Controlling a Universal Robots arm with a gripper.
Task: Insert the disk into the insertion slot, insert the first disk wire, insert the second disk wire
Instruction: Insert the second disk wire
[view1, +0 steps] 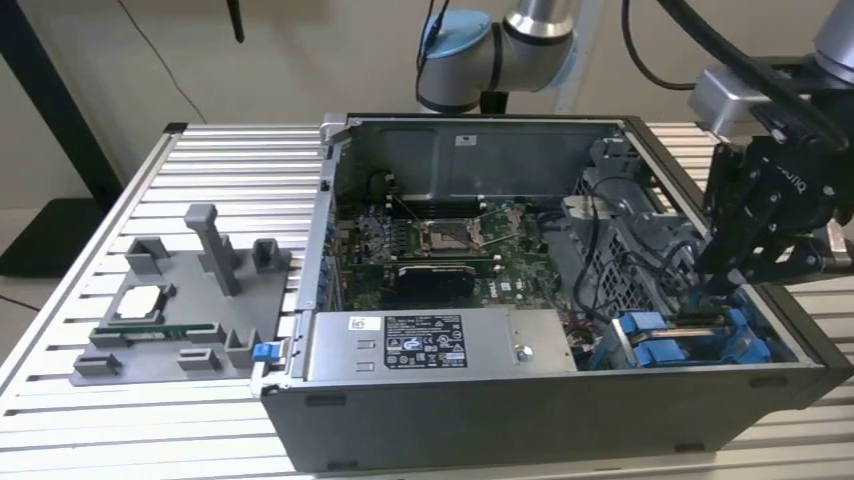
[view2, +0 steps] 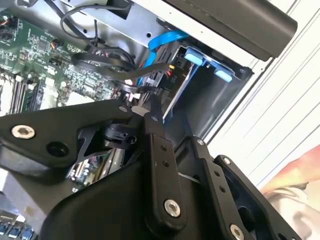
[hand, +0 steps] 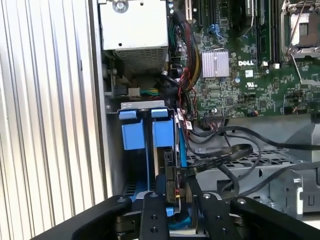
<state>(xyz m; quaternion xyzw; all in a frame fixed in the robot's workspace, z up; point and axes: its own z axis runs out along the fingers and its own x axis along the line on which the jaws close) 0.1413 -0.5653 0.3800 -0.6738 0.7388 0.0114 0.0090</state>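
Inside the open computer case (view1: 534, 400), at the drive cage (view1: 641, 240) corner, your black gripper (hand: 172, 187) has its fingers (hand: 161, 182) apart, open at a small black wire plug (hand: 171, 177). The plug sits at the disk (hand: 167, 157), which stands in the insertion slot (hand: 145, 107) beside blue plastic carriers (hand: 132, 132).

The arm (view1: 514, 40) was shiny silver with light blue caps. Its gripper (view1: 741, 265) was black, with silver screws (view2: 172, 208) and black cables (view1: 694, 45).
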